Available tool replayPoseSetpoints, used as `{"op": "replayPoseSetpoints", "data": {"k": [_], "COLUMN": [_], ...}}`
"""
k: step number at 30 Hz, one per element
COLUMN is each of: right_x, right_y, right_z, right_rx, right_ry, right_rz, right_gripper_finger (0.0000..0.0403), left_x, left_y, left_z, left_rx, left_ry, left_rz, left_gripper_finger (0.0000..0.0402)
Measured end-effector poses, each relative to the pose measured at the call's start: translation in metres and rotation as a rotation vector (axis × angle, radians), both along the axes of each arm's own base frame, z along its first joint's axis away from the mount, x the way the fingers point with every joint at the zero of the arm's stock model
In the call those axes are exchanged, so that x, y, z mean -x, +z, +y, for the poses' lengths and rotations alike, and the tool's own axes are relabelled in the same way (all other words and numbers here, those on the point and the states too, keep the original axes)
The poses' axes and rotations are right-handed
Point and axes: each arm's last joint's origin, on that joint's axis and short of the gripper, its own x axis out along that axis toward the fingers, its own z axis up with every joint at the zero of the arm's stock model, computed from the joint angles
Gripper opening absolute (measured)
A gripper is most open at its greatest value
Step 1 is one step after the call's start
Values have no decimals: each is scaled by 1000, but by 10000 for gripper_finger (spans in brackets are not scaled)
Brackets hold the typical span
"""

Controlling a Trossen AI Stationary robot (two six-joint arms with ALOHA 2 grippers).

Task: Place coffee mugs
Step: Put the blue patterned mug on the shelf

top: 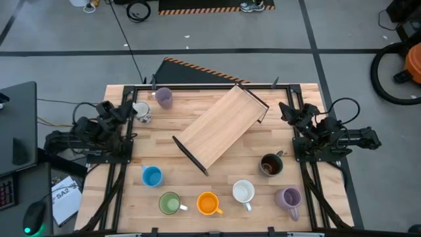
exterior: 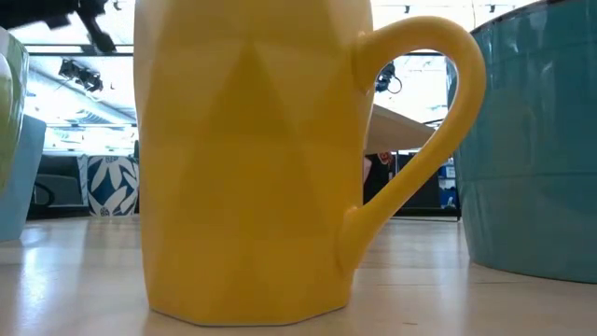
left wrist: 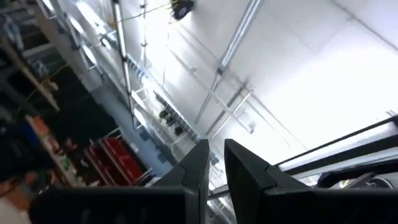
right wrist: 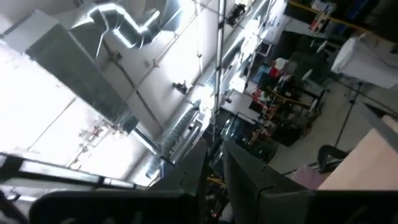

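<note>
We are moving the left gripper [top: 125, 110] at the table's [top: 217, 191] left edge, jaws nearly closed on nothing. Mugs (six) [top: 208, 203] are lining the front edge. Right gripper [top: 289, 112] is empty too, clenched; we should be approaching from above.

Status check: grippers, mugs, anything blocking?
Left gripper and right gripper both shut, empty, raised at table sides. Eight coffee mugs on table, none held. Tilted wooden shelf sits mid-table.

Grey concrete floor [top: 217, 33] beyond wooden table [top: 197, 191]; striped hazard mat [top: 197, 69] behind; ceiling duct [right wrist: 124, 22] overhead; shelves [left wrist: 37, 74] along wall.
</note>
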Motion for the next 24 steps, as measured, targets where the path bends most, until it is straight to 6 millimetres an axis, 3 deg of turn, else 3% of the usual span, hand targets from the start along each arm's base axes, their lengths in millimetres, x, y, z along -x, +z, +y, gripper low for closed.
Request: {"op": "replayPoseSetpoints", "data": {"k": [6, 11, 19, 24], "right_x": [0, -5, -24, -39], "right_y": [20, 42, 76, 95], "right_z": [1, 1, 4, 5], "right_rx": [78, 134, 213, 300], "right_ry": [4, -19, 69, 109], "right_rz": [44, 195, 489, 617], "right_gripper_finger": [57, 57, 57, 57], "left_x": [-11, -23, -38, -48], "left_y": [32, 45, 66, 77], "left_z": [-1, -1, -1, -1], "left_rx": [-60, -46, -60, -71], "left_ry": [-3, -16, -6, 7], "left_rz": [222, 436, 568, 660], "left_gripper_finger": [57, 57, 60, 90]}}
